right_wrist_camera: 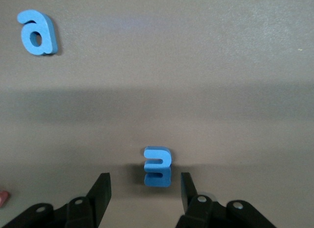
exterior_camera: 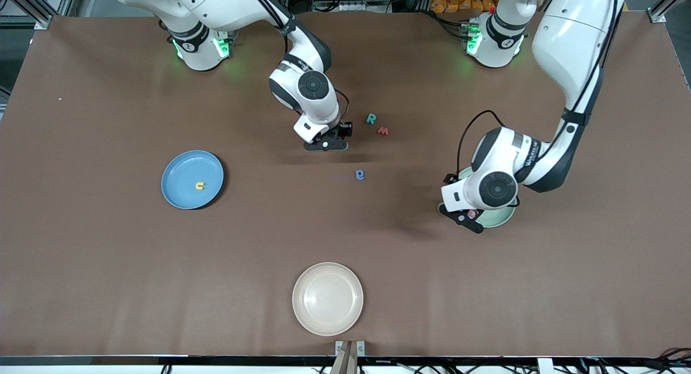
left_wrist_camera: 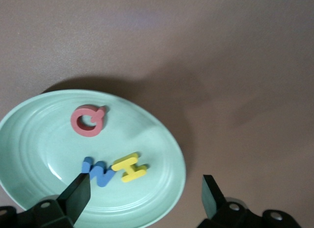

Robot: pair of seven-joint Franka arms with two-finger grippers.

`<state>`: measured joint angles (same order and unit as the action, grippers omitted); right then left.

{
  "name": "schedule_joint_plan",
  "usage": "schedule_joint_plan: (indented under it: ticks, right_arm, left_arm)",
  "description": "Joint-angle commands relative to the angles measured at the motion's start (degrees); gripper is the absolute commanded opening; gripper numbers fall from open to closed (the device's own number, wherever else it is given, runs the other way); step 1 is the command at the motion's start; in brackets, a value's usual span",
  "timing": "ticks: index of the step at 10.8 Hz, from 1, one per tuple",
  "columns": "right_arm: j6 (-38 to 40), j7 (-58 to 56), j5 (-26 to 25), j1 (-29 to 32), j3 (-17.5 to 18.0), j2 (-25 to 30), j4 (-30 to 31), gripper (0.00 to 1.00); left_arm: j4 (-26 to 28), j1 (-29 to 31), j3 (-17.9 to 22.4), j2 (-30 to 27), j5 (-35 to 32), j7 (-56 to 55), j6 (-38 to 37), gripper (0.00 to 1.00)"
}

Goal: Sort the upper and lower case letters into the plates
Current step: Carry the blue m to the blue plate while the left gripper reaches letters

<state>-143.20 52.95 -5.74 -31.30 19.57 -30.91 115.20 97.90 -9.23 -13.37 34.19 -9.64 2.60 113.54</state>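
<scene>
I count three plates on the worktop (exterior_camera: 108, 287): one blue plate (exterior_camera: 178, 198), one mint green plate (left_wrist_camera: 29, 139) and one cream-white plate (exterior_camera: 327, 298). I count eight letters: one yellow (exterior_camera: 200, 186) in the blue plate; three in the mint one, red (left_wrist_camera: 88, 120), blue (left_wrist_camera: 98, 172) and yellow (left_wrist_camera: 129, 167); four loose, teal (exterior_camera: 371, 119), red (exterior_camera: 383, 130) and two blue (right_wrist_camera: 37, 33) (right_wrist_camera: 157, 166).

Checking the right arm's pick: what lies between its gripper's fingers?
A small blue letter, with the right gripper's open fingers clear of it on both sides. Only the right wrist view shows it; the front view hides it.
</scene>
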Motion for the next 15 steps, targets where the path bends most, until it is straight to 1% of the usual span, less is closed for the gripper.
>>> schedule_joint_plan:
  ticks: [1,2,4,5,6,7,8,9,10,11,12,13,14,15]
  right_arm:
    - [-0.15,1.63,-1.73,0.28,0.03,-1.25,-0.77,0.65]
    - [-0.24,1.63,-1.73,0.28,0.03,-1.60,-0.77,0.64]
    - [-0.24,1.63,-1.90,0.37,-0.06,-2.04,-0.85,0.61]
    - [-0.76,1.63,-1.90,0.54,-0.15,-2.39,-0.85,0.59]
    - [-1.64,1.63,-1.90,0.63,-0.24,-2.66,-0.85,0.54]
    - [-1.73,1.63,-1.90,0.63,-0.24,-2.92,-0.85,0.46]
    - [-1.74,1.72,-1.90,0.63,-0.32,-2.93,-0.85,0.37]
    - [-1.74,1.81,-1.99,0.46,-0.32,-2.93,-0.85,0.31]
    - [-1.82,1.81,-2.17,0.45,-0.32,-2.93,-0.85,0.22]
    - [-1.74,1.72,-2.17,0.54,-0.32,-2.93,-0.85,0.03]
    - [-1.04,1.55,-2.43,0.98,-0.50,-2.23,-0.85,0.00]
    - [-0.51,0.76,-2.43,1.76,-1.20,-0.31,-0.68,0.00]
    - [3.76,-0.38,-2.34,3.69,-1.64,2.93,-0.59,0.00]
    - [8.76,-4.04,-1.91,7.10,-1.64,6.27,-0.76,0.00]
  left_arm:
    - [0.19,0.00,-1.04,-1.50,5.39,-5.40,-1.56,1.00]
    - [0.28,-0.61,-1.22,-1.50,7.77,-8.29,-1.56,1.00]
    - [0.19,-2.28,-2.45,-1.23,9.27,-16.45,-0.95,1.00]
    - [0.28,-2.55,-3.15,-0.89,11.55,-19.36,-0.51,1.00]
    - [0.54,-2.63,-3.24,-0.79,13.14,-19.91,0.45,1.00]
    - [0.89,-3.77,-3.59,-0.79,14.46,-20.79,0.81,1.00]
    - [1.33,-5.69,-3.60,-0.79,14.82,-24.19,1.16,1.00]
    - [2.12,-7.71,-3.60,-0.79,14.82,-28.31,2.99,1.00]
    - [4.12,-9.56,-3.60,-0.88,14.82,-30.27,6.31,1.00]
    - [6.67,-10.10,-3.60,-1.23,14.82,-31.07,10.35,1.00]
    - [8.96,-10.11,-4.38,-1.93,14.82,-32.47,12.74,1.00]
    - [10.63,-10.02,-5.43,-2.98,14.82,-34.31,14.42,1.00]
    - [12.04,-10.02,-5.62,-4.64,14.82,-35.81,14.95,1.00]
    - [13.01,-10.02,-6.40,-6.14,14.82,-37.74,14.96,1.00]
